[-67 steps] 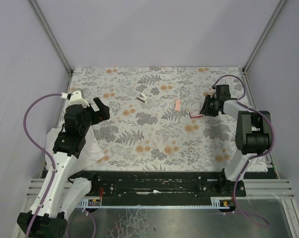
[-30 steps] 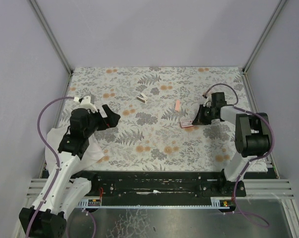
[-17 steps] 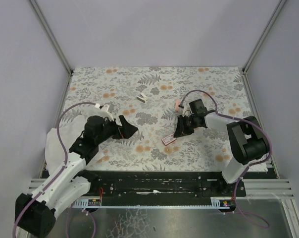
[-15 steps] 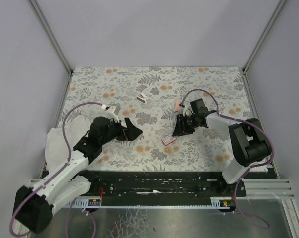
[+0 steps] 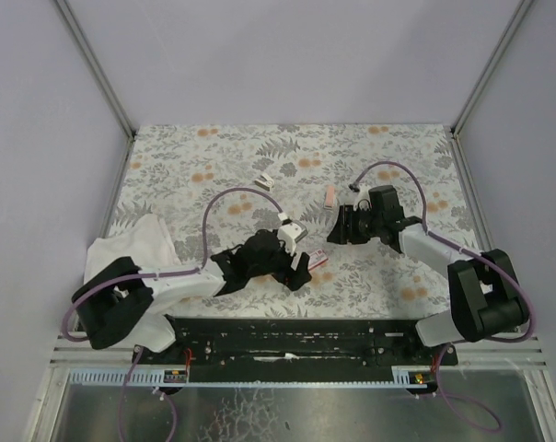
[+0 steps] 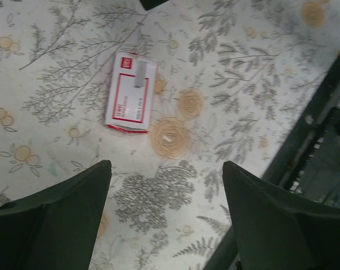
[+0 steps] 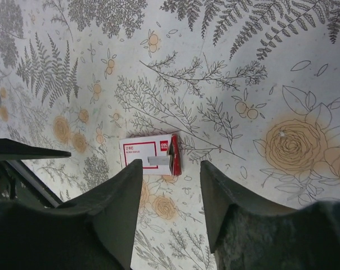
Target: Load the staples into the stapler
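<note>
- Staple box [image 6: 130, 93] lies flat on the table [image 5: 214, 152] — neither gripper touches it.
- Left gripper [image 6: 165, 169]: jaws wide apart, empty, near the box.
- Right gripper [image 7: 171, 169]: jaws apart — empty.

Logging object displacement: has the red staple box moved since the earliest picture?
Yes. The staple box was right of the pink bar; it now lies below and slightly left of it in the overhead view.

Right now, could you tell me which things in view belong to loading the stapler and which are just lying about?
Job: red staples box; salmon-pink bar, possibly the stapler.
Lying about: white cloth; small white-grey object, unidentifiable.
</note>
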Controlling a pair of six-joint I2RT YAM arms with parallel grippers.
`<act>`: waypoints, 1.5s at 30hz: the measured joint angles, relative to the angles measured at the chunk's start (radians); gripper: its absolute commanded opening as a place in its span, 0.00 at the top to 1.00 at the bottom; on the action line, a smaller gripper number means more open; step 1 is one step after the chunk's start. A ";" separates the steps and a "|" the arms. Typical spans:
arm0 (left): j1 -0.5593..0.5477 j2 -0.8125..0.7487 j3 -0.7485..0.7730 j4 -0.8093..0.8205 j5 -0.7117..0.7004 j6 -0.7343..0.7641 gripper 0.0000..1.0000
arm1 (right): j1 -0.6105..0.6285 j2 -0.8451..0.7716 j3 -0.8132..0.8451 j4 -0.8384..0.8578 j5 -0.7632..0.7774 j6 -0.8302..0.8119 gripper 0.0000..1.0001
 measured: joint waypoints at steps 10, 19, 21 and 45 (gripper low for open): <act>0.000 0.019 -0.066 0.087 -0.113 -0.298 0.56 | -0.005 0.127 -0.014 0.130 -0.115 0.042 0.60; 0.002 0.092 -0.129 0.208 -0.113 -0.657 0.68 | -0.005 0.176 -0.014 0.137 -0.130 0.041 0.58; 0.005 0.113 -0.129 0.227 -0.116 -0.698 0.68 | -0.005 0.183 -0.013 0.134 -0.140 0.040 0.58; 0.037 0.207 -0.132 0.248 -0.199 -0.808 0.82 | 0.016 0.280 0.010 0.118 -0.203 0.037 0.69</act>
